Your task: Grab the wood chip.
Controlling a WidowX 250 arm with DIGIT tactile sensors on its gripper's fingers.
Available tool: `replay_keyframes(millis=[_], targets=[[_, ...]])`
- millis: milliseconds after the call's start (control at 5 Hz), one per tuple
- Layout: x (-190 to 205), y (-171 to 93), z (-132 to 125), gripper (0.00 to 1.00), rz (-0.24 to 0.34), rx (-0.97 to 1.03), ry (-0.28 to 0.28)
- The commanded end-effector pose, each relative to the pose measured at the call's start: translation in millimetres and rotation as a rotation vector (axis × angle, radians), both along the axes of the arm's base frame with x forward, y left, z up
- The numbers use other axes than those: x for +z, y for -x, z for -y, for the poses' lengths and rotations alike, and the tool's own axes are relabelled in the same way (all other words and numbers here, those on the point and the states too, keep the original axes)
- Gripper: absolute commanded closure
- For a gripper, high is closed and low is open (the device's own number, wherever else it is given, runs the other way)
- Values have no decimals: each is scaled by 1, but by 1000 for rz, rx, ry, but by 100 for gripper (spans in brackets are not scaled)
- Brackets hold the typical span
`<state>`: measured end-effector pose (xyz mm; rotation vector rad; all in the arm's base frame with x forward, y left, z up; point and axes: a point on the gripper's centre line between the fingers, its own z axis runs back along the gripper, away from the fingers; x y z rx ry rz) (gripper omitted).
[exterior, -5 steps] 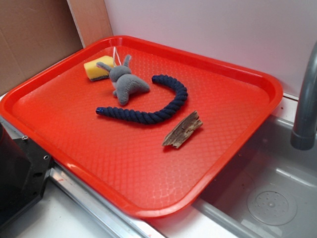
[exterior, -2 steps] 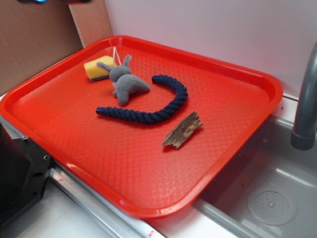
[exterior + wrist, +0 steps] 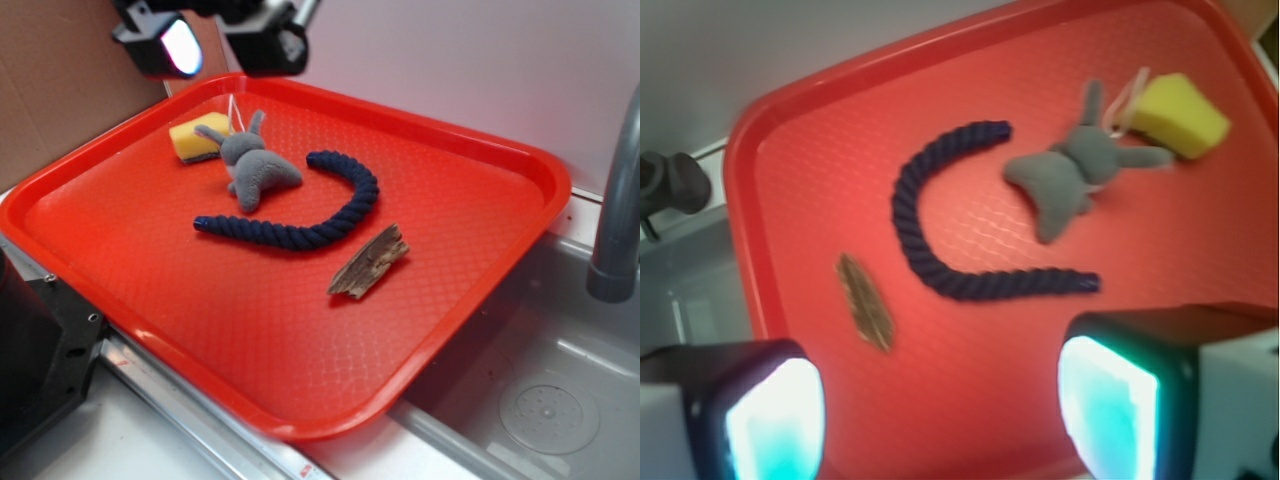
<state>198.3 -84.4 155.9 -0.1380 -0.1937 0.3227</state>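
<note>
The wood chip point(image 3: 369, 263), a small flat brown-grey splinter, lies on the red tray point(image 3: 150, 300), right of centre, just below the right bend of the rope. In the wrist view the chip point(image 3: 864, 302) lies at lower left, ahead of the left pad. My gripper point(image 3: 222, 45) is at the top left of the exterior view, high above the tray's near left part and far from the chip. In the wrist view my gripper point(image 3: 940, 412) is open and empty, with the bare tray point(image 3: 970, 390) between its pads point(image 3: 775, 420).
A curved dark blue rope point(image 3: 300, 232) lies mid-tray. A grey plush toy point(image 3: 255, 170) and a yellow sponge point(image 3: 197, 137) sit at the far left. A grey sink point(image 3: 540, 400) with a faucet pipe point(image 3: 618, 210) is right of the tray. Cardboard point(image 3: 60, 80) stands behind.
My gripper has come down into the exterior view at the top left. The chip, rope, toy and sponge have not moved.
</note>
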Motion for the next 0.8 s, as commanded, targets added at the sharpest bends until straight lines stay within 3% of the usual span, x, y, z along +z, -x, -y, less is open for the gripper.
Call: replay_keyframes(millis=[0,600], targets=[[-40,-23,33,0,9,-9,2],[-101,-34,53,0,-71,-68,-12]])
